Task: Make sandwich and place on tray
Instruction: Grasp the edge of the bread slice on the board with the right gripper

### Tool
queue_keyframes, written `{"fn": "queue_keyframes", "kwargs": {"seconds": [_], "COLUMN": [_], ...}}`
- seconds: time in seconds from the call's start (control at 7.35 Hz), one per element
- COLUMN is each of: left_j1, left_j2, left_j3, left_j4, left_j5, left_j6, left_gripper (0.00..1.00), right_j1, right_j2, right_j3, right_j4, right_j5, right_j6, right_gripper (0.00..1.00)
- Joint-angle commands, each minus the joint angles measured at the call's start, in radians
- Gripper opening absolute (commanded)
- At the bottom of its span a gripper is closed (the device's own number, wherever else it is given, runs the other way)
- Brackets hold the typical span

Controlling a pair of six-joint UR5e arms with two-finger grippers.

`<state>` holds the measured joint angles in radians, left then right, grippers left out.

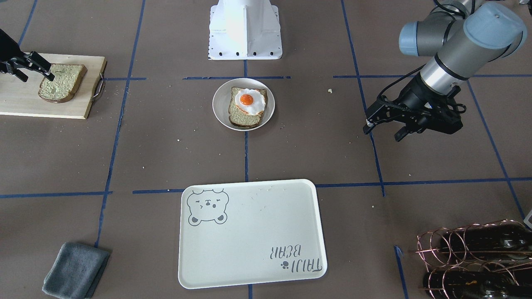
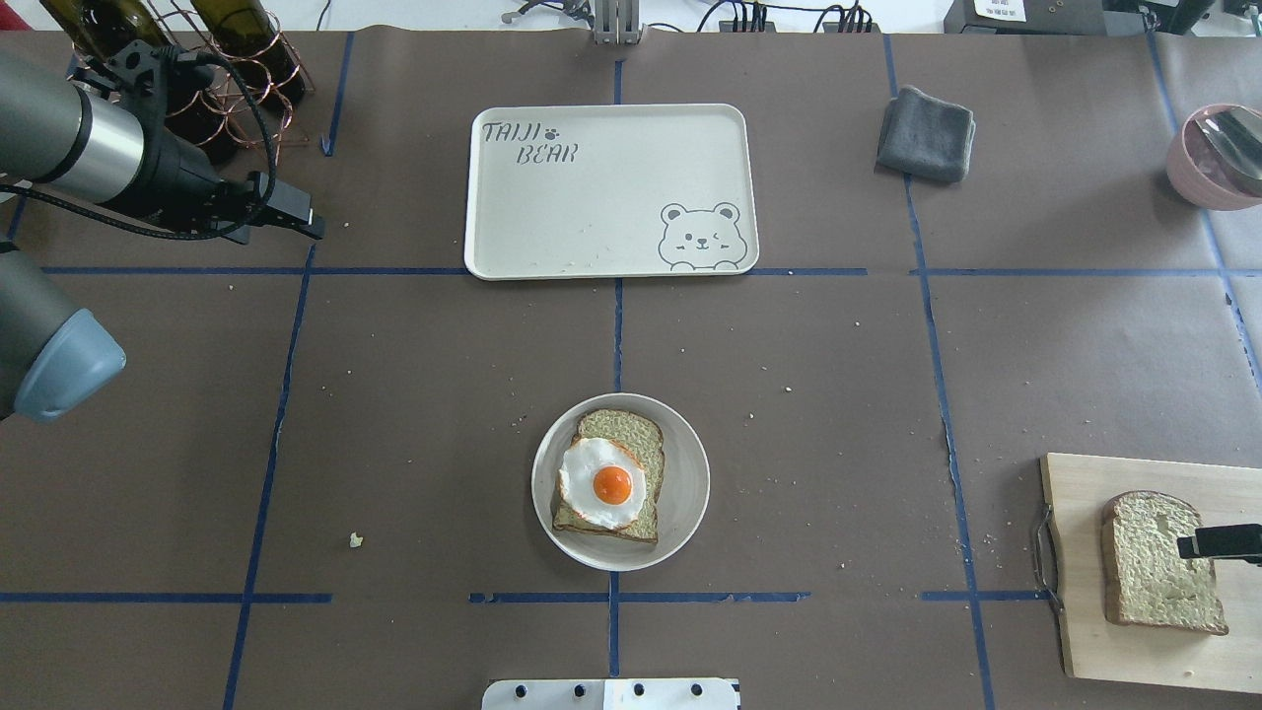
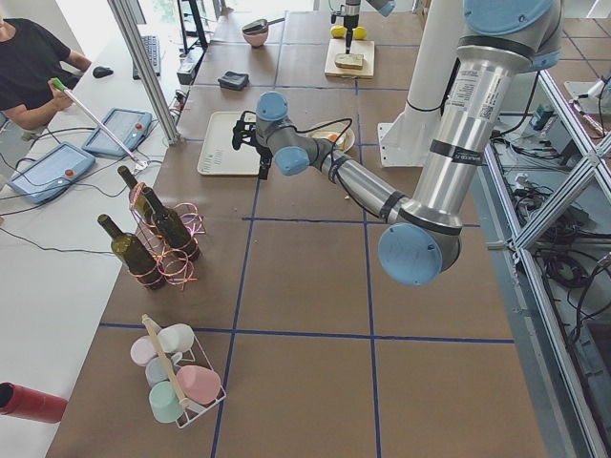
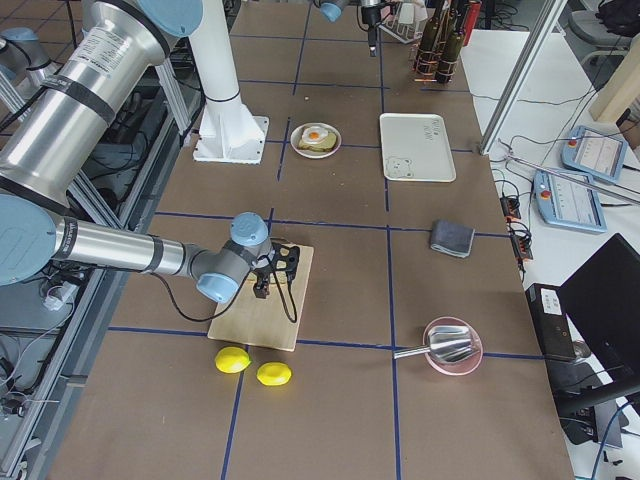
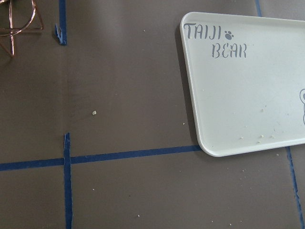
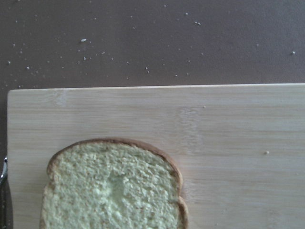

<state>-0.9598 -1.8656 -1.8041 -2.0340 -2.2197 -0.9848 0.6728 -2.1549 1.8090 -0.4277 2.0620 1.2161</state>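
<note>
One bread slice (image 1: pixel 243 119) lies on a round white plate (image 1: pixel 220 99) at the table's middle, with the fried egg (image 1: pixel 249 101) on top and uncovered. The second bread slice (image 1: pixel 62 83) lies on the wooden cutting board (image 1: pixel 25 99). It also shows in the right wrist view (image 6: pixel 109 186). My right gripper (image 1: pixel 36 78) is open just over this slice's edge. The cream tray (image 1: pixel 249 232) with the bear drawing holds nothing. My left gripper (image 1: pixel 382 135) is open and empty, above the table beside the tray's end (image 5: pixel 248 95).
A folded grey cloth (image 2: pixel 927 133) lies beyond the tray's right. A copper rack with wine bottles (image 2: pixel 197 59) stands behind my left arm. A pink bowl (image 2: pixel 1213 158) sits at the far right. Two lemons (image 4: pixel 232 360) lie by the cutting board.
</note>
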Motion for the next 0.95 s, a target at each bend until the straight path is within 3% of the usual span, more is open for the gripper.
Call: {"fn": "queue_keyframes", "kwargs": {"seconds": [0.0,0.27,0.82], "left_j1": [0.0,0.0,0.0], "left_j2": [0.0,0.0,0.0], "left_j3": [0.0,0.0,0.002], "left_j4": [0.0,0.0,0.0], "left_j5": [0.0,0.0,0.0], "left_j6": [0.0,0.002,0.002], "left_gripper": [1.0,1.0,1.0], "right_j1": [-0.03,-0.044,-0.042], "right_j2": [-0.005,-0.005,-0.003], "right_j3": [0.0,-0.002,-0.003], "right_j4": [0.004,0.004,0.004], "right_j5": [0.0,-0.002,-0.003], "right_j6": [0.0,0.0,0.0], "right_gripper": [0.89,0.63,0.49]}}
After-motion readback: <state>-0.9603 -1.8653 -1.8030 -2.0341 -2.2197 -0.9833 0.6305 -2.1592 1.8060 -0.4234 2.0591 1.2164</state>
